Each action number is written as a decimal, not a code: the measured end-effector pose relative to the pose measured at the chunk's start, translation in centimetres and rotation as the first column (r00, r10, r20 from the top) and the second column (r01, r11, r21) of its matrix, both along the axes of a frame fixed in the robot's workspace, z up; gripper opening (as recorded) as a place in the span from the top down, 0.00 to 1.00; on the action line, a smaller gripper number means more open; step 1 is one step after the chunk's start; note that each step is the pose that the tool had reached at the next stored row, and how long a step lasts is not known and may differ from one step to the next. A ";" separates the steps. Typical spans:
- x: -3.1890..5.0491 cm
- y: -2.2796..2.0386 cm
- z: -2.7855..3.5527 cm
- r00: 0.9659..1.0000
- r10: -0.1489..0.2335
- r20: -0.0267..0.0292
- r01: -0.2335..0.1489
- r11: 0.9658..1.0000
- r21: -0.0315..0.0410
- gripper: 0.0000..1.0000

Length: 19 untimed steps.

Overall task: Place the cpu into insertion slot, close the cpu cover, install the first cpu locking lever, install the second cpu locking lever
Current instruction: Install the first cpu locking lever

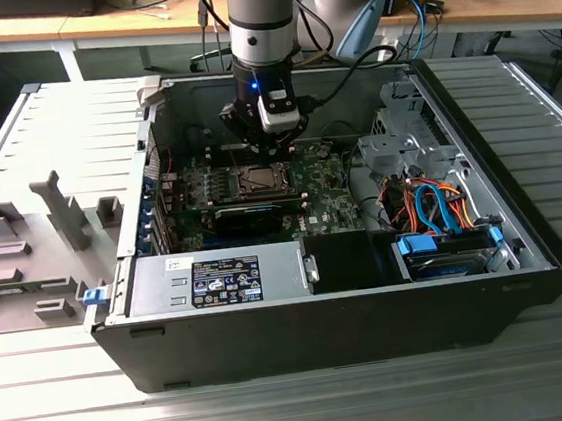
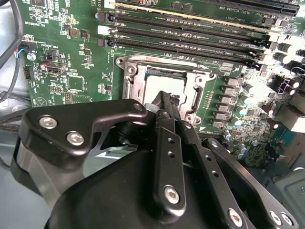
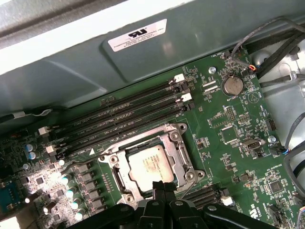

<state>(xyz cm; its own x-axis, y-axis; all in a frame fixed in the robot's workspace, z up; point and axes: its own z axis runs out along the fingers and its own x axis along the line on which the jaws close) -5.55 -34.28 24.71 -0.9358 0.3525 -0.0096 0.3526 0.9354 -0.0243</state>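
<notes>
Fingers of the hand [image 3: 163, 187] are pressed together with nothing between them, their tip hovering at the edge of the cpu [image 3: 151, 164]. That chip lies flat in the insertion slot [image 3: 175, 135] – its pale face bare, framed by the silver rim – on the green motherboard [image 3: 228, 129] inside the open computer case [image 1: 521, 195], which rests on the table [image 1: 301, 399].

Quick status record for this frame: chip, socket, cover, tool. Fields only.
chip: pale metal face up, lying flat in the socket
socket: on the green board, beside the long black memory slots
cover: metal frame lying around the chip
tool: fingers together, tip at the chip's edge, holding nothing
case: open desktop computer, arm reaching in from above
</notes>
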 end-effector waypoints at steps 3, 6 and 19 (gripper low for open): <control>0.00 0.00 -0.01 1.000 0.001 0.000 -0.001 1.000 0.000 0.89; 0.00 0.00 -0.03 1.000 0.003 0.000 -0.003 1.000 0.000 0.89; 0.00 -0.03 -0.18 1.000 0.014 0.000 -0.014 1.000 0.000 0.89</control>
